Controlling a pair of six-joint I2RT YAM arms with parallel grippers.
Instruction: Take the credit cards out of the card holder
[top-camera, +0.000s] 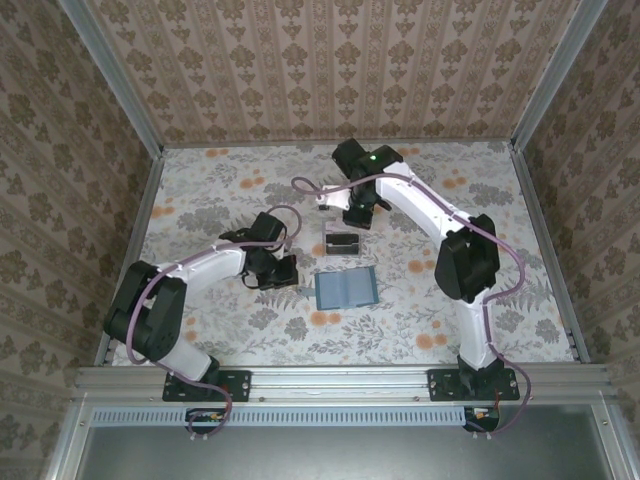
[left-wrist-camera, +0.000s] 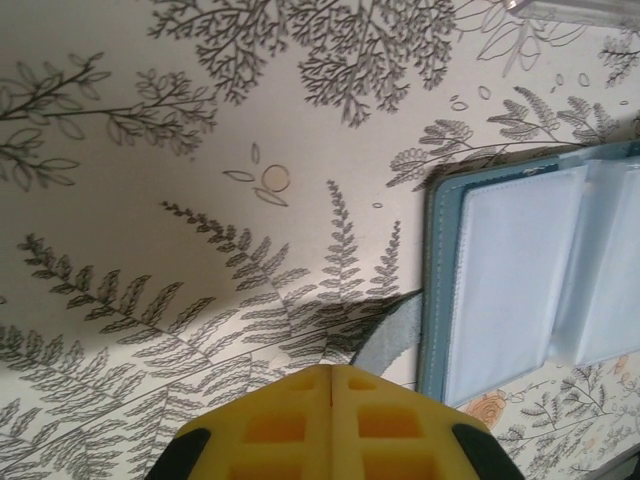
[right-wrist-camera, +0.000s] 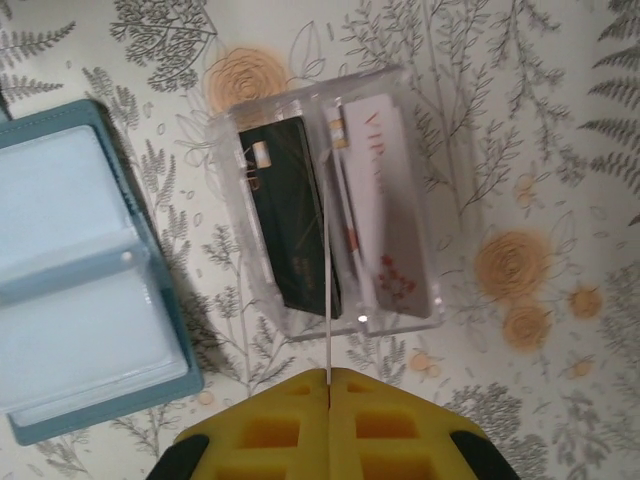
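The card holder (right-wrist-camera: 80, 270) is lying open and flat on the table (top-camera: 220, 190), near the middle, just in front of the clear box (right-wrist-camera: 290, 105). Its pale pockets are looking empty from both wrist views. Two cards are sitting in the clear box: a dark card (right-wrist-camera: 290, 215) on one side and a pale card (right-wrist-camera: 390, 210) with red print on the other.

The left tool (left-wrist-camera: 332, 372) is hanging just beside the card holder's left edge, clenched on its thin grey tab. The right tool (right-wrist-camera: 328, 378) is hovering over the near rim of the box, clenched on a thin card seen edge-on.

Judging by the bare pockets, the emptying is looking finished or nearly so. The step in hand is probably putting the held card into the clear box. Doing it well is meaning lowering the card straight in and keeping the left tool still, so the right one is not nudging the box and the left one is not dragging the card holder's cover.

Counting: one card holder, one clear box, two tools, and two cards showing plainly. The thin strip (right-wrist-camera: 347, 225) between them is a third card, held on edge in the right tool
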